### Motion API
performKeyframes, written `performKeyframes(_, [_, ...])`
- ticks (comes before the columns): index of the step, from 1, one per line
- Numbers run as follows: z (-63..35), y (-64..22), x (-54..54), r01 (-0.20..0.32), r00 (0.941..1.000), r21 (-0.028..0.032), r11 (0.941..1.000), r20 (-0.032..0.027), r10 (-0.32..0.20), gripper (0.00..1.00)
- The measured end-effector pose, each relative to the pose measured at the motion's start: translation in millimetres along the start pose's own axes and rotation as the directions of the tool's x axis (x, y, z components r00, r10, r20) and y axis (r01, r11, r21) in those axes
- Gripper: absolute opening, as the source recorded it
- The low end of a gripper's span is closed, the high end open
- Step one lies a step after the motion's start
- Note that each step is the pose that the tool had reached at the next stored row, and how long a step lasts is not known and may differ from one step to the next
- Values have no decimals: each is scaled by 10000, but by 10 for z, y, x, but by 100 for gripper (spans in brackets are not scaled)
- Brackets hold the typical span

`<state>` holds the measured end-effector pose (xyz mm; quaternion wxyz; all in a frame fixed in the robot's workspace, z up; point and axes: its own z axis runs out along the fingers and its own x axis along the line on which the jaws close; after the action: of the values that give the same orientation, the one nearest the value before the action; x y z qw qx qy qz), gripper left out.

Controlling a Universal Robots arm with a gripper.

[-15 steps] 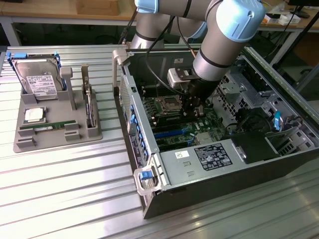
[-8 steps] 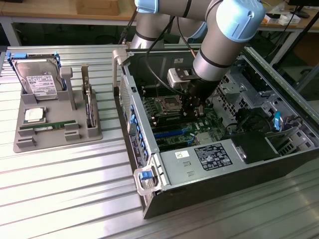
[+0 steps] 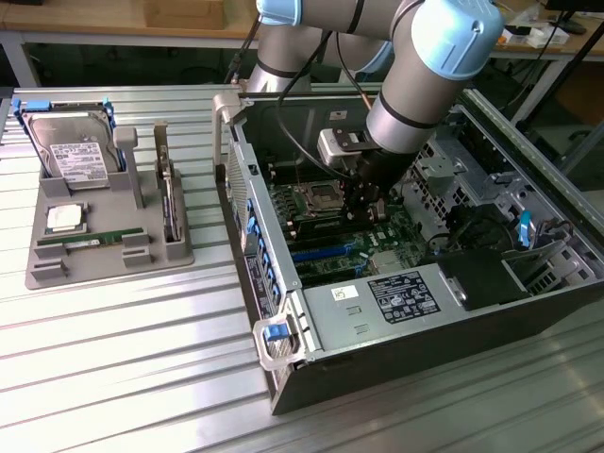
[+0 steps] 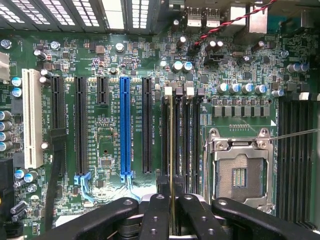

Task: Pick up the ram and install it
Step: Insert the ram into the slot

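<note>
My gripper [image 3: 363, 209] is reaching down inside the open computer case [image 3: 311, 377], just above the motherboard [image 3: 377, 250]. In the wrist view its black fingers [image 4: 156, 212] are shut on the ram [image 4: 171, 140]. The ram is seen edge-on as a thin yellowish-green line. It stands upright and runs lengthwise along one of the black memory slots [image 4: 165, 135] beside the empty processor socket [image 4: 240, 175]. I cannot tell whether its lower edge touches the slot.
A grey tray [image 3: 42, 269] at the exterior view's left holds a hard drive [image 3: 75, 156], a square silver chip [image 3: 64, 219] and a flat green stick [image 3: 94, 240]. A blue expansion slot [image 4: 125, 130] and black ones lie beside the memory slots. The case walls close in around the arm.
</note>
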<state>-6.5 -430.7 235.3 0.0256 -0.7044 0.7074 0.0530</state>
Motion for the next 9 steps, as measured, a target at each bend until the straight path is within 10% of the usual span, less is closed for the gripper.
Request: performKeyframes(9, [8,-1,1,0,10000,0,10000,3,0,13])
